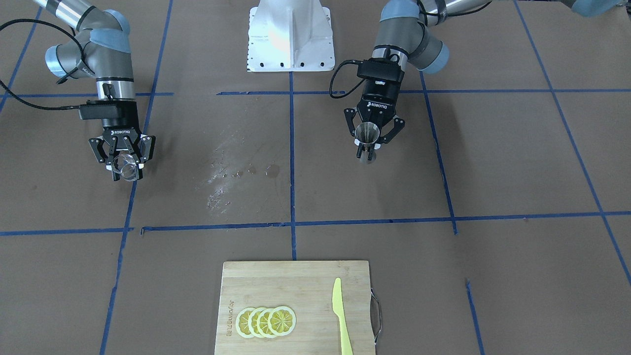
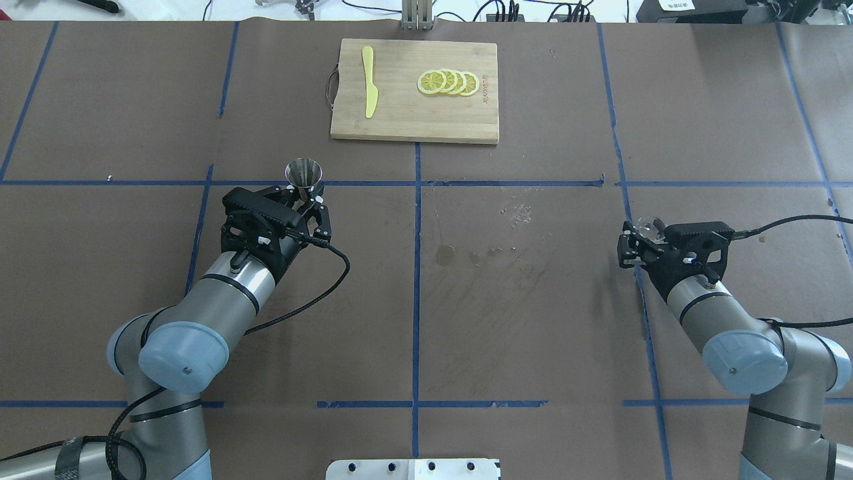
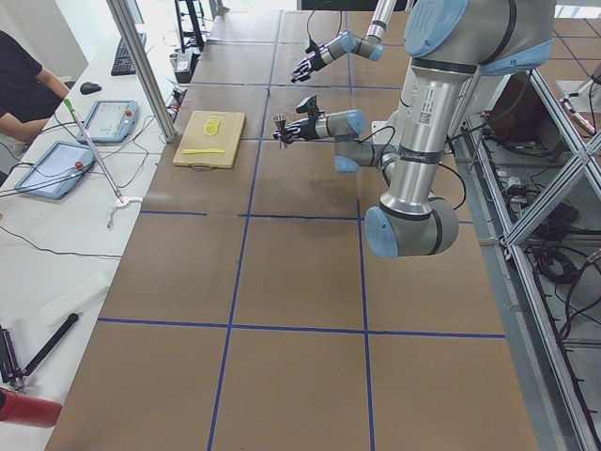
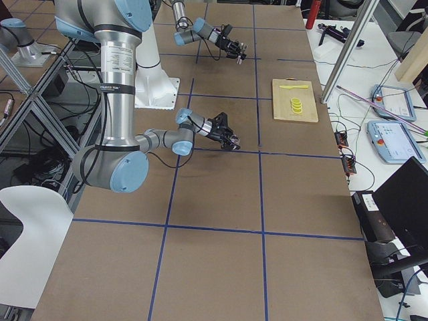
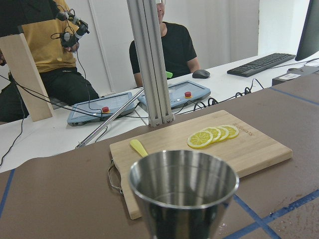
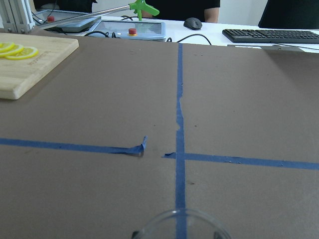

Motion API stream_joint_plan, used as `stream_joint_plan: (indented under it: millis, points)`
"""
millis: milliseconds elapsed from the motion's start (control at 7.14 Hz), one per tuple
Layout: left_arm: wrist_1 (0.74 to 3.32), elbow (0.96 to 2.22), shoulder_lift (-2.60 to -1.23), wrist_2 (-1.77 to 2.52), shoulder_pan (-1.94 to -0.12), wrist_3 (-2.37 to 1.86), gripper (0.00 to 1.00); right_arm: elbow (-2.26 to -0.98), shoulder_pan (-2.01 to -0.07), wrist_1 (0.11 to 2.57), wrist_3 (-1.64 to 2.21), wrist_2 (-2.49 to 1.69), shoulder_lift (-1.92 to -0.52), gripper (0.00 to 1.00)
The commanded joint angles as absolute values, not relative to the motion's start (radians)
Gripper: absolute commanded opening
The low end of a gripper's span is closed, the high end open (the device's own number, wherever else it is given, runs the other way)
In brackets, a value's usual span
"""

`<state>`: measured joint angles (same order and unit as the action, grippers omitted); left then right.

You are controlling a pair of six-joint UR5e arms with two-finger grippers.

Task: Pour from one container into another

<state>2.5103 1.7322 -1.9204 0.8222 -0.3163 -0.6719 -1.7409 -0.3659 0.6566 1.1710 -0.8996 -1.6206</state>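
Observation:
A steel measuring cup stands upright with its mouth up, and my left gripper is shut on its narrow lower part. From overhead the cup pokes out past the left gripper, left of the centre line. It fills the foreground of the left wrist view; I cannot make out any contents. My right gripper is shut on a small clear glass, far over on the table's other side. Only the glass rim shows in the right wrist view.
A wooden cutting board lies at the far middle edge with lemon slices and a yellow knife. Wet stains mark the table between the arms. People sit at a desk behind the board.

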Motion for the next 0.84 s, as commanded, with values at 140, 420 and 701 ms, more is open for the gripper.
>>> stream_joint_plan:
  millis: [140,420,701]
  points:
    - [2.503,1.729,-1.994,0.883,-0.307,-0.663,0.00,-1.880,-0.397,0.657,1.141,-0.971,-1.626,0.00]
    - [2.502,1.677,-2.041,0.916,-0.299,-0.663,0.00,-1.927,-0.396,0.657,0.960,-0.977,-1.614,0.00]
    - [2.502,1.619,-2.100,0.916,-0.282,-0.663,0.00,-1.951,-0.391,0.658,0.747,-0.977,-1.609,0.00]
